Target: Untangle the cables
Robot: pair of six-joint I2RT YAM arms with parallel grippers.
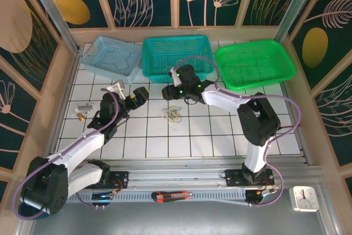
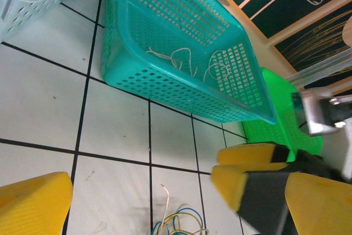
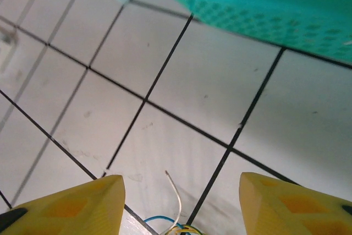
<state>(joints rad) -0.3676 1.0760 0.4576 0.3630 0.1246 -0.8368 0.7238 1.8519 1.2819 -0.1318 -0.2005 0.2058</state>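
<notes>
Cables (image 1: 173, 115) tangled on counter (image 1: 220, 130), just before teal basket (image 1: 176, 38). Right fingers (image 1: 168, 93) spread above the tangle, nothing held; probably lining up a pick. Left fingers (image 1: 137, 96) wide apart nearby, empty.

A perforated teal plastic basket (image 2: 165, 89) looks slightly glossy; the smooth white tiled desk (image 2: 44, 103) carries a faint sheen; thin cables (image 2: 179, 225) appear plastic-sheathed.

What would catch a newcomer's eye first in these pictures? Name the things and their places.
A light blue basket, a teal basket and a green basket line the far edge of the table. On the white tiles mid-table lies a small tangle of cables, blue, yellow and whitish. The yellow-fingered right gripper hangs open close by it.
</notes>
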